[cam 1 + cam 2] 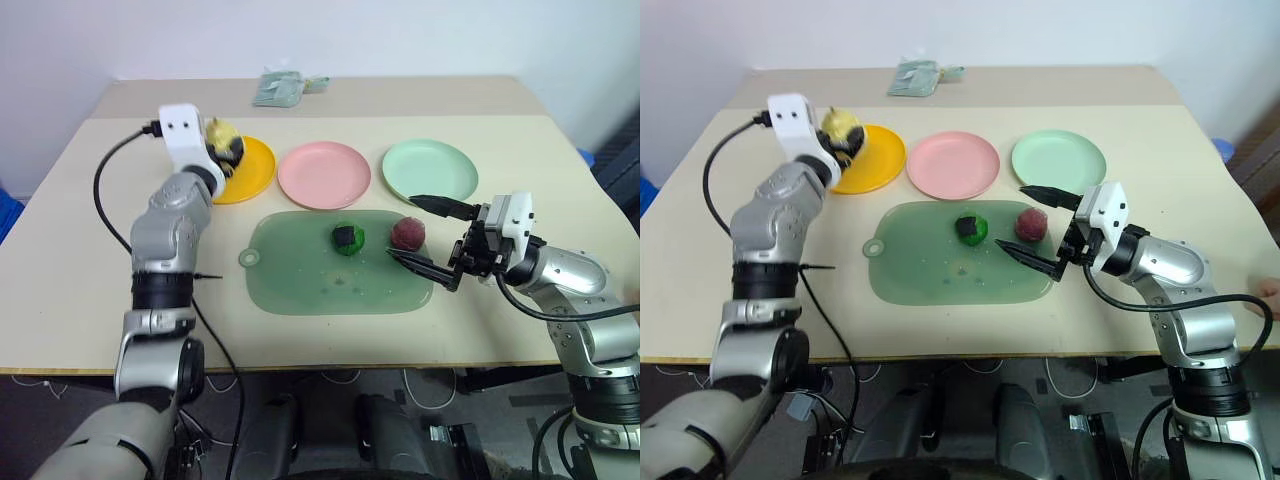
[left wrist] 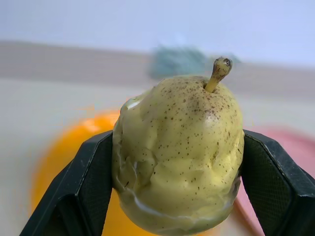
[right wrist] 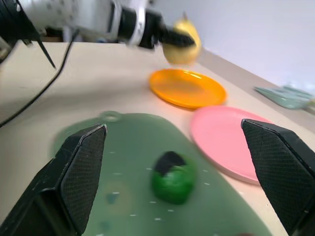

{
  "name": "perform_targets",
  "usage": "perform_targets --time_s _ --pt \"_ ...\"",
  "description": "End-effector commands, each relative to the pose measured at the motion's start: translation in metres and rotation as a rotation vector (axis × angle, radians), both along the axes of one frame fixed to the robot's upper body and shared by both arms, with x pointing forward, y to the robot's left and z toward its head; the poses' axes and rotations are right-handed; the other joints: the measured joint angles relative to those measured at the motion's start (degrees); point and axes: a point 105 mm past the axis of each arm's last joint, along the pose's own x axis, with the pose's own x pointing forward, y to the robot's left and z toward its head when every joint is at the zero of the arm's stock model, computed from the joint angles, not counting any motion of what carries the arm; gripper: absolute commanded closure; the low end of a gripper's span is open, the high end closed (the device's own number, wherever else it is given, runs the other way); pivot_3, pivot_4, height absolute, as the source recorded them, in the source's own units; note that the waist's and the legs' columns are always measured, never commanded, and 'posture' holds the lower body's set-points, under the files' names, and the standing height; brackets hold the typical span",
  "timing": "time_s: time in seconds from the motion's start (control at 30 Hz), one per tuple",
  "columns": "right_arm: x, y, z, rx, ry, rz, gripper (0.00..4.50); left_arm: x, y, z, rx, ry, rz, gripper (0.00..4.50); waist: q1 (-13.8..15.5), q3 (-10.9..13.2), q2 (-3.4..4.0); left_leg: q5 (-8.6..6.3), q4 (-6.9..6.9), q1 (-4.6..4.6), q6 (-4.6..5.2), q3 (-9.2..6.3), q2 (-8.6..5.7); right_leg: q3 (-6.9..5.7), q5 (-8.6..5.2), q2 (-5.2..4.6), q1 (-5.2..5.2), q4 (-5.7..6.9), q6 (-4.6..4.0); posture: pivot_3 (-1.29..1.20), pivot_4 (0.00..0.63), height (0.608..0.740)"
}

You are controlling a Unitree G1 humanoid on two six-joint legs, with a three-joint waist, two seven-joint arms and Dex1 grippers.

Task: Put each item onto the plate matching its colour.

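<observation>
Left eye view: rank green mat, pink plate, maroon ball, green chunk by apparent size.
1. green mat
2. pink plate
3. maroon ball
4. green chunk, only slightly smaller than the ball; close call.

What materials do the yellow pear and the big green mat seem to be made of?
Pear: probably soft foam or rubber with a glossy painted skin, since it shows creases and printed speckles. Green mat: likely flexible silicone or plastic; it is translucent and slightly shiny, with a hanging hole.

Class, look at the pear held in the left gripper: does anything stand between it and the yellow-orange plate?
Nothing visible does. The pear hangs in the left gripper above the yellow-orange plate, whose surface is bare.
</observation>
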Motion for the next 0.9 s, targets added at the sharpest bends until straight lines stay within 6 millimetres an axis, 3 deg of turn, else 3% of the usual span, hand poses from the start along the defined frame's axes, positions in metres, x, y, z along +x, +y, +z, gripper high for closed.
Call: perform_targets --time_s 0.03,0.17,0.23,0.27,0.43,0.57,0.7,0.83,0.9 --pt "0.009 0.002 0.011 0.015 -0.074 -0.038 0.00 0.015 0.009 -0.001 -0.023 -0.014 0.063 1.40 -0.03 0.01 -0.01 0.00 -0.01 -0.01 0.00 0.01 -0.02 0.00 0.01 -0.01 -0.01 -0.02 0.01 0.00 0.150 0.740" --pt "0.021 0.008 0.016 0.034 -0.113 -0.085 0.00 0.025 0.008 -0.022 -0.029 0.051 0.079 1.40 -0.11 0.02 -0.04 0.00 0.01 -0.04 0.01 0.02 -0.05 0.00 0.06 -0.02 -0.03 0.00 0.09 0.00 0.150 0.740" --pt "0.026 0.011 0.019 0.036 -0.130 -0.104 0.00 0.026 0.006 -0.027 -0.026 0.059 0.074 0.35 -0.16 0.03 -0.05 -0.01 0.01 -0.04 0.02 0.02 -0.05 0.00 0.06 -0.02 -0.04 0.01 0.10 0.00 0.150 0.740" --pt "0.027 0.013 0.020 0.037 -0.132 -0.108 0.00 0.027 0.006 -0.028 -0.023 0.058 0.074 0.03 -0.19 0.03 -0.06 -0.01 0.00 -0.04 0.03 0.02 -0.05 0.01 0.06 -0.02 -0.07 0.02 0.10 0.00 0.150 0.740" --pt "0.030 0.018 0.019 0.013 -0.119 -0.110 0.00 0.023 0.009 -0.025 -0.009 -0.008 0.067 0.03 -0.18 0.03 -0.06 -0.01 0.00 -0.07 0.02 0.02 -0.05 0.02 0.06 -0.03 -0.11 0.05 0.10 0.00 0.150 0.740" --pt "0.035 0.019 0.012 -0.047 -0.085 -0.129 0.00 0.010 0.008 -0.019 0.004 -0.118 -0.004 0.03 -0.29 0.02 -0.04 -0.02 -0.01 -0.07 0.02 0.02 -0.04 0.06 0.07 -0.04 -0.12 0.08 0.10 0.00 0.150 0.740" --pt "0.042 0.026 0.000 -0.115 -0.009 -0.121 0.00 -0.052 -0.013 -0.016 0.081 -0.248 -0.298 0.03 -1.52 0.01 -0.01 -0.02 -0.07 -0.07 0.02 0.08 -0.03 0.24 0.07 -0.06 -0.20 0.10 0.08 0.00 0.150 0.740" --pt "0.047 0.035 -0.014 -0.189 0.066 -0.087 0.00 -0.124 -0.024 -0.037 0.172 -0.218 -0.619 0.03 -1.92 0.01 0.02 -0.05 -0.12 -0.08 -0.02 0.10 0.08 0.40 0.06 -0.09 -0.27 0.07 0.03 0.00 0.150 0.740" --pt "0.050 0.038 -0.020 -0.213 0.105 -0.084 0.00 -0.151 -0.024 -0.044 0.210 -0.180 -0.738 0.03 -1.88 0.00 0.04 -0.05 -0.13 -0.07 -0.03 0.09 0.12 0.38 0.08 -0.08 -0.28 0.08 -0.05 0.00 0.150 0.740"
